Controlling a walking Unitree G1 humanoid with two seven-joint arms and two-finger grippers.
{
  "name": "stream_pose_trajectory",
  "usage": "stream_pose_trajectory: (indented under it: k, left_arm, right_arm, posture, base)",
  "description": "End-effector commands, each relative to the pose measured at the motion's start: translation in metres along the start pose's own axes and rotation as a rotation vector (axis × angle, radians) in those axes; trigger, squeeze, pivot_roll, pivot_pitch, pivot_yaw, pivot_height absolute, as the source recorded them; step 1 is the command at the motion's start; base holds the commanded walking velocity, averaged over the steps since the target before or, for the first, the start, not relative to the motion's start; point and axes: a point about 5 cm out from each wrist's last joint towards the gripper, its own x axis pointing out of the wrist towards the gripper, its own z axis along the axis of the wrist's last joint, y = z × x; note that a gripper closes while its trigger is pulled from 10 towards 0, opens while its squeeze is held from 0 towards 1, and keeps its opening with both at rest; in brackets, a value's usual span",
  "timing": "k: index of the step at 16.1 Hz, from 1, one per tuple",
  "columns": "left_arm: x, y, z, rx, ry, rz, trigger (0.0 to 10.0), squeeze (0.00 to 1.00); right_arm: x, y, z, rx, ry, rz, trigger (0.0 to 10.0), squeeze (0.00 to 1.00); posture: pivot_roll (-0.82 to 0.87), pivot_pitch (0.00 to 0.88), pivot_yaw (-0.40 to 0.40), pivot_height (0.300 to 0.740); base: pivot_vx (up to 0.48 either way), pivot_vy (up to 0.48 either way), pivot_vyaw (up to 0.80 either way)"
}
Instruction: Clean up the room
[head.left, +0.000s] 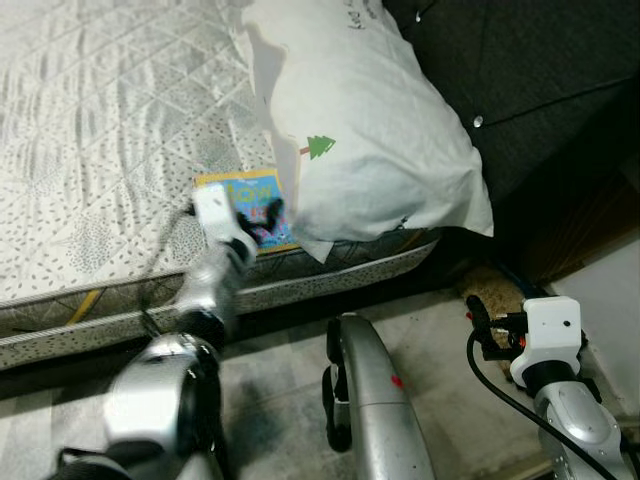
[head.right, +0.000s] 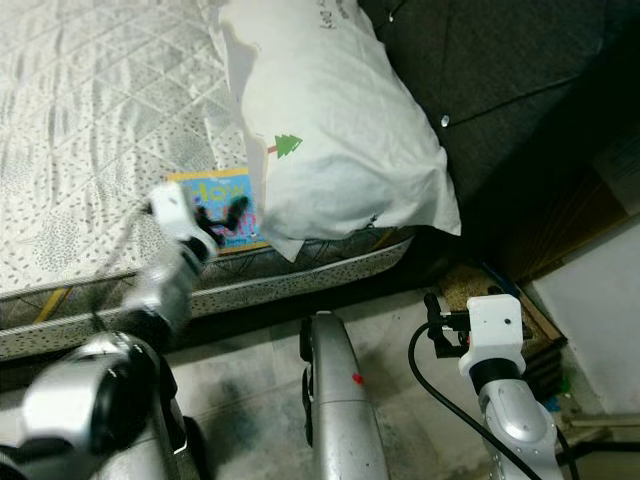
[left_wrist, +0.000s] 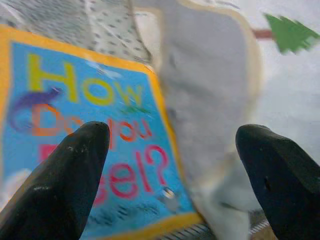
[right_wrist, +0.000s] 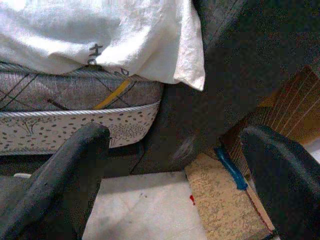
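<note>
Two black fingers of the left gripper (left_wrist: 172, 175) are spread wide, holding nothing, right above the picture book (head.left: 248, 207). It lies flat near the bed (head.left: 90, 150) edge, one side right beside the pillow (head.left: 370, 130). It looks thin, light, stiff and slippery; grab its free edge.

Blue book (head.left: 248, 207) with yellow border, multicoloured lettering. White pillow (head.left: 370, 140) at 2 o'clock of it, printed with small green tree (head.left: 320, 147). Pale grey bedspread (head.left: 100, 130), quilted in diamonds, dotted with dark specks. Black headboard (head.left: 540, 80). Black fingers (left_wrist: 60, 185).
</note>
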Motion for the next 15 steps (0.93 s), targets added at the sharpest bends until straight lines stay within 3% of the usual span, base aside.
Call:
stream_pose_trajectory:
  k: [1,3,7,11,15]
  left_arm:
    - [-0.004,-0.012,-0.011,0.012,0.001,-0.027,10.0,1.00]
    - [-0.010,-0.024,-0.030,-0.010,0.043,-0.025,10.0,1.00]
    - [-0.021,-0.019,-0.056,-0.118,0.151,0.108,10.0,1.00]
    - [-0.025,-0.004,-0.061,-0.121,0.205,0.180,10.0,1.00]
    - [-0.022,0.002,-0.053,-0.112,0.197,0.197,10.0,1.00]
  right_arm:
    - [-0.003,-0.003,-0.007,-0.005,0.027,-0.016,10.0,0.00]
    - [-0.002,-0.002,-0.008,-0.002,0.027,-0.015,10.0,0.00]
    - [-0.003,0.000,-0.009,0.005,0.029,-0.008,10.0,0.00]
    - [-0.003,0.000,-0.009,0.002,0.028,-0.011,10.0,0.00]
    - [-0.003,-0.001,-0.010,0.001,0.030,-0.015,10.0,0.00]
  posture:
    - [-0.22,0.221,-0.091,0.563]
    - [-0.21,0.222,-0.089,0.563]
    - [-0.21,0.224,-0.085,0.563]
    - [-0.21,0.226,-0.084,0.563]
    - [-0.21,0.226,-0.084,0.563]
  base:
    - [0.000,0.000,0.00]
    - [0.000,0.000,0.00]
    - [0.000,0.000,0.00]
    - [0.000,0.000,0.00]
    - [0.000,0.000,0.00]
